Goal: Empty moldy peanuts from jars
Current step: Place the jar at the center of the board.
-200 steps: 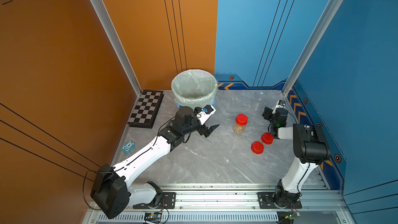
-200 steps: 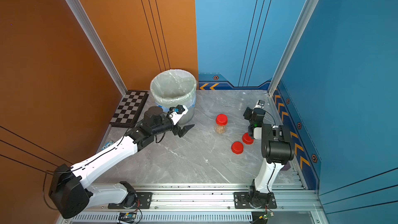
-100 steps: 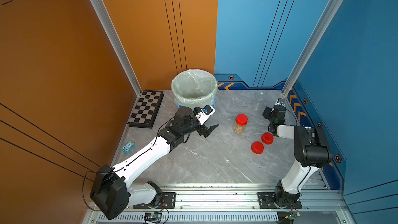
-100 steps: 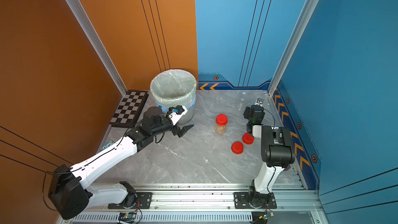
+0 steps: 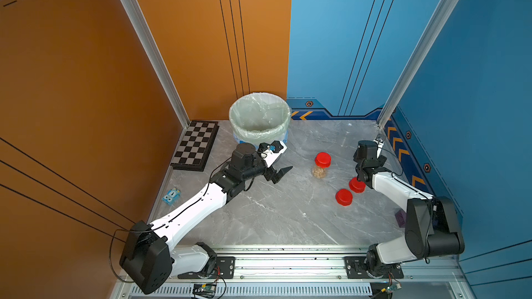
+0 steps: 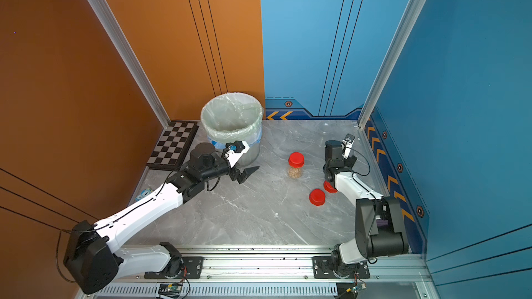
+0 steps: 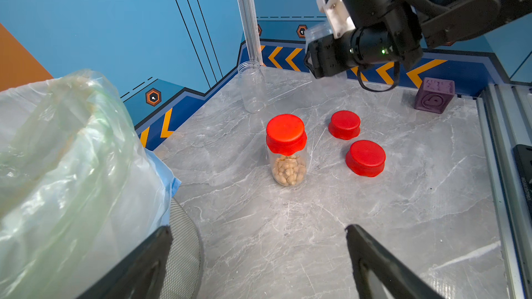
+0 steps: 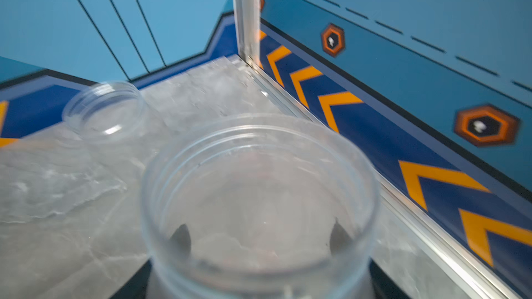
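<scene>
Left tool (image 5: 282, 174) is spread wide, hanging over the bench (image 5: 273, 220) right by the bin (image 5: 260, 132). Right tool (image 8: 259, 237) is pinching an empty jar (image 8: 253, 197) near the far right corner. The capped jar (image 5: 320, 165) with the moldy peanuts (image 7: 288, 171) stands upright mid-bench, and the two loose red lids (image 5: 344, 197) are nearby toward the right edge.

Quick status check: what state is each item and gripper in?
Capped jar: upright, lid on, peanuts inside.
Table jar: upright, lidless, empty.
Held jar: lidless, empty, in right gripper.
Two lids: loose on table.
Left gripper: open, empty.
Right gripper: shut on held jar.
Bin: upright, bag-lined.
</scene>
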`<control>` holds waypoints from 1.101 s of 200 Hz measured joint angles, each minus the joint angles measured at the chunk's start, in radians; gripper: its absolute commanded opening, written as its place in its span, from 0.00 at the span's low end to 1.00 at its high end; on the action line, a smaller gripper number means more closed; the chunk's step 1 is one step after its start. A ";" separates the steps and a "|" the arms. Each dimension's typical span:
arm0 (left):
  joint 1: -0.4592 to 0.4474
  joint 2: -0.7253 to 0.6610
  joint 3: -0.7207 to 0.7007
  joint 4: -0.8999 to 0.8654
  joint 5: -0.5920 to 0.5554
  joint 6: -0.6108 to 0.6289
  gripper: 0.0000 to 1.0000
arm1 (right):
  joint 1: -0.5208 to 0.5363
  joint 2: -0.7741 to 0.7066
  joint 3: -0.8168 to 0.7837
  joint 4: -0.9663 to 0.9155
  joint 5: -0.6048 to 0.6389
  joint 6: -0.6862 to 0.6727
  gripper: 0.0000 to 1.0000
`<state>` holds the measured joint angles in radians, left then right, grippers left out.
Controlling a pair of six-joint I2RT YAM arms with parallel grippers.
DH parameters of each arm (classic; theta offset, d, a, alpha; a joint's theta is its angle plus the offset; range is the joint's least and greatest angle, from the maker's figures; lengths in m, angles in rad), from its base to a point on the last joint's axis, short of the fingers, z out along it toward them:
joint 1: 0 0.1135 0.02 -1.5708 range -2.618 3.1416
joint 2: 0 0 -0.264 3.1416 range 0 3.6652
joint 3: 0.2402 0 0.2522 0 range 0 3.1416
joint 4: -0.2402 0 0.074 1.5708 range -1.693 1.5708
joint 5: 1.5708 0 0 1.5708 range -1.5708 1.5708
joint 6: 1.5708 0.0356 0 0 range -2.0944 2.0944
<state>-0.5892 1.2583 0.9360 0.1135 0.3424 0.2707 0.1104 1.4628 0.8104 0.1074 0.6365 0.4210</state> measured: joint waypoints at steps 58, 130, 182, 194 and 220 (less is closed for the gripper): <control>-0.008 0.000 -0.007 0.011 0.030 -0.010 0.97 | 0.148 -0.085 0.019 -0.296 0.143 0.265 0.56; -0.014 -0.002 -0.009 0.013 0.052 -0.009 0.97 | 0.268 0.043 0.015 -0.339 0.320 0.434 0.57; -0.014 -0.031 -0.047 0.019 0.051 -0.005 0.97 | 0.286 -0.001 -0.050 -0.333 0.299 0.412 0.58; -0.015 -0.037 -0.050 0.019 0.051 -0.005 0.97 | 0.294 -0.021 -0.067 -0.320 0.282 0.396 0.57; -0.020 -0.042 -0.051 0.030 0.047 -0.006 0.96 | 0.338 -0.115 -0.169 -0.270 0.237 0.365 0.58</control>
<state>-0.6094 1.2163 0.8852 0.1436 0.3893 0.2646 0.4484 1.3479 0.6418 -0.1627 0.8730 0.7856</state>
